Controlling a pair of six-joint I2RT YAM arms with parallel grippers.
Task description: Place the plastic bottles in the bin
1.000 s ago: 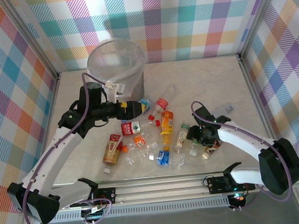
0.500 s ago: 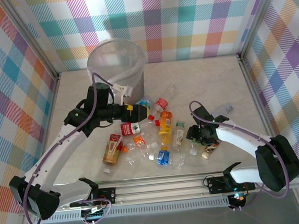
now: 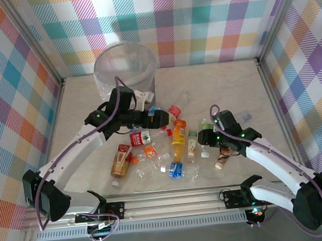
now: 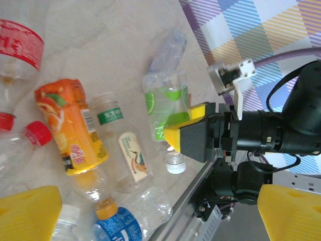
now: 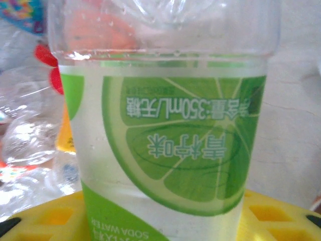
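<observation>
Several plastic bottles lie in a heap mid-table. My right gripper [image 3: 209,140] is shut on a clear bottle with a green lime label [image 5: 165,145], its white cap [image 4: 175,163] pointing at the front rail; the yellow pads [image 5: 45,221] press both sides of it. My left gripper [image 3: 163,118] hangs open over the heap, its yellow fingers [image 4: 27,213] spread wide with nothing between them. Under it lie an orange bottle [image 4: 70,125], a green-capped bottle with a crane label [image 4: 128,150] and a blue-labelled bottle [image 4: 118,223]. The round grey bin [image 3: 125,67] stands at the back left.
A red-labelled bottle [image 3: 141,137], a brown bottle [image 3: 120,160] and crushed clear ones lie left of the heap. Another brown bottle [image 3: 225,161] lies by my right arm. The metal front rail [image 3: 173,198] runs close to the nearest bottles. Checked walls enclose the table.
My left arm swung from beside the bin to the right, over the heap. My right gripper shifted slightly back and left with the lime bottle.
</observation>
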